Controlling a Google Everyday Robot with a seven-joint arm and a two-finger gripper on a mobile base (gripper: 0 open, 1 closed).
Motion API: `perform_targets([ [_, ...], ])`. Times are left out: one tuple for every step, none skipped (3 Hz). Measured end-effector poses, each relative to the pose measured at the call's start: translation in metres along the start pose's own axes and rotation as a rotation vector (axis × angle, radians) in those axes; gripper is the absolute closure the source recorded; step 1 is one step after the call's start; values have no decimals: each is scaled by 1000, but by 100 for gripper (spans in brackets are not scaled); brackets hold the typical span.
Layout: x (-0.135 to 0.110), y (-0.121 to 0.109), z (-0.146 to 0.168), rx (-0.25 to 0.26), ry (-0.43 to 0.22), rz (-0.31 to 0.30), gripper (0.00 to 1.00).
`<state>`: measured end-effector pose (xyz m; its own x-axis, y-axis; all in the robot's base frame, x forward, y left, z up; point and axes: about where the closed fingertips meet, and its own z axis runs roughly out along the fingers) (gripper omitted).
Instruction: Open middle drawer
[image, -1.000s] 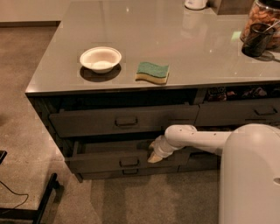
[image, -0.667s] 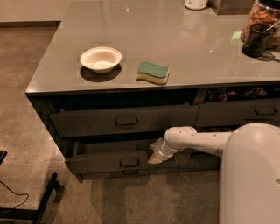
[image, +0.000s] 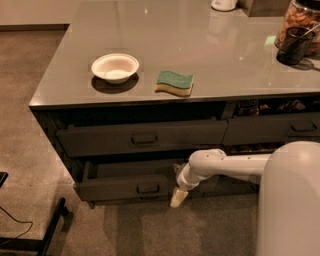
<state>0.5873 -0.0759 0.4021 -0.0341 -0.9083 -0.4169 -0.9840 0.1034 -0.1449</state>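
Observation:
The middle drawer (image: 112, 190) is the wide dark grey one low on the cabinet, with a small rectangular pull (image: 148, 188). It stands pulled part way out, showing a pale top rim and a dark inside. My gripper (image: 178, 197) has a pale tip and points down at the right end of this drawer's front, close to the floor. My white arm (image: 225, 165) reaches it from the right. I cannot tell whether the gripper touches the drawer.
Another wide drawer (image: 100, 140) sits above, nearly shut. On the counter (image: 210, 55) lie a white bowl (image: 115, 67) and a green-yellow sponge (image: 174, 82). A dark cup (image: 294, 46) stands at the right. A black stand leg (image: 50, 230) is on the floor at the left.
My gripper has moved towards the camera along the drawer's right end. The middle drawer's front has come slightly further out.

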Motion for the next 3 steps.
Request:
perform_targets([
  [1, 13, -3, -32, 4, 5, 0],
  [1, 24, -6, -93, 10, 4, 0],
  [1, 32, -11, -187, 43, 5, 0],
])
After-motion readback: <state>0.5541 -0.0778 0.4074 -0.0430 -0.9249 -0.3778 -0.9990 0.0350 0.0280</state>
